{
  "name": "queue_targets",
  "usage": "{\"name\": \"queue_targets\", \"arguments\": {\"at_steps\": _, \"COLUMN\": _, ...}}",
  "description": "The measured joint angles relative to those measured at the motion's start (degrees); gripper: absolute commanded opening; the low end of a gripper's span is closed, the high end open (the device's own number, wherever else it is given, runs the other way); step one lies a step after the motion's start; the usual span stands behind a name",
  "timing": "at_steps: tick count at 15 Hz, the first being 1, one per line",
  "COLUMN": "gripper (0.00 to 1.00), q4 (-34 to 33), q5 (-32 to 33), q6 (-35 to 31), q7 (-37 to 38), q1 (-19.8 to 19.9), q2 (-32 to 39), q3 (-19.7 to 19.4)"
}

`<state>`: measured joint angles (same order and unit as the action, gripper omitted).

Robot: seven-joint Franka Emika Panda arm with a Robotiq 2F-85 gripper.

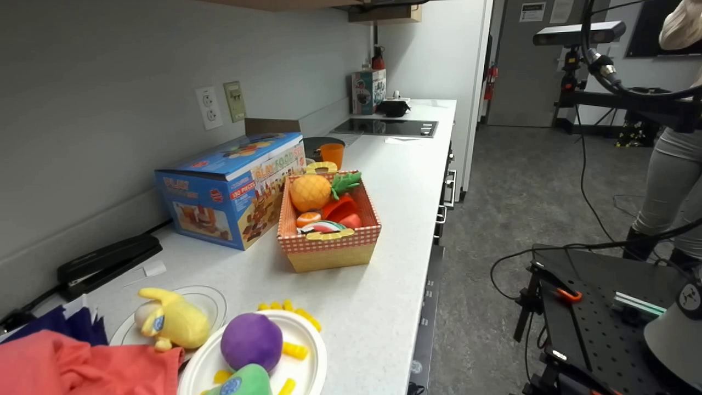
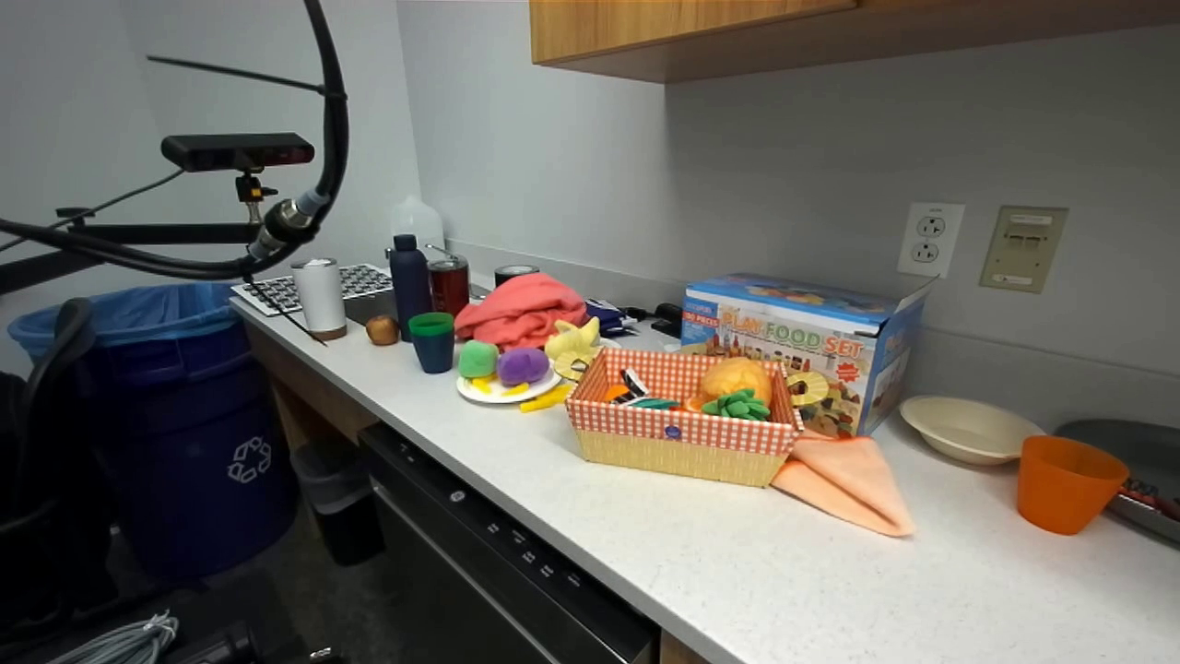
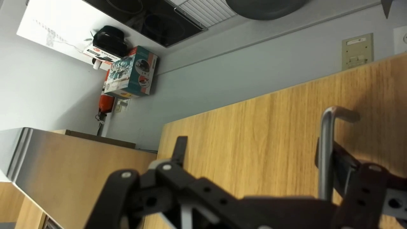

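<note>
My gripper (image 3: 252, 152) is open in the wrist view, with its two black fingers wide apart in front of a wooden cabinet door (image 3: 241, 149). A bent metal bar handle (image 3: 327, 152) stands out from the door at the right. The handle covers part of the right finger, whose tip shows just past the bar; I cannot tell whether they touch. The left finger stands well away from the handle. Nothing shows held between the fingers. The wooden cabinet shows at the top of both exterior views (image 1: 274, 4) (image 2: 691, 41). The fingers cannot be made out clearly there.
Below, the white counter (image 1: 395, 181) bears a checked basket (image 2: 682, 447) of toy food, a play food box (image 1: 236, 186), a plate (image 2: 502, 397) and an orange cup (image 2: 1069, 484). Black cables (image 2: 332, 120) hang by the arm. A steel surface (image 3: 79, 168) stands left of the door.
</note>
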<state>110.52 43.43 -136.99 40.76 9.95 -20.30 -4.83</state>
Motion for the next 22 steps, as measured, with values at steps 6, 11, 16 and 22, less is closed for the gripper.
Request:
{"name": "queue_targets", "arguments": {"at_steps": 6, "gripper": 1.00, "q4": 1.18, "q5": -0.20, "q6": -0.58, "q7": 0.07, "q1": 0.53, "q2": -1.08, "q3": -0.01}}
{"name": "queue_targets", "arguments": {"at_steps": 11, "gripper": 1.00, "q4": 1.54, "q5": -0.36, "q6": -1.48, "q7": 0.51, "q1": 0.63, "q2": -1.02, "q3": 0.15}}
{"name": "queue_targets", "arguments": {"at_steps": 16, "gripper": 1.00, "q4": 1.12, "q5": 0.75, "q6": -1.66, "q7": 2.02, "q1": 1.98, "q2": -0.33, "q3": 1.62}}
{"name": "queue_targets", "arguments": {"at_steps": 22, "gripper": 1.00, "q4": 1.07, "q5": 6.13, "q6": -1.41, "q7": 5.38, "q1": 2.90, "q2": 0.10, "q3": 3.43}}
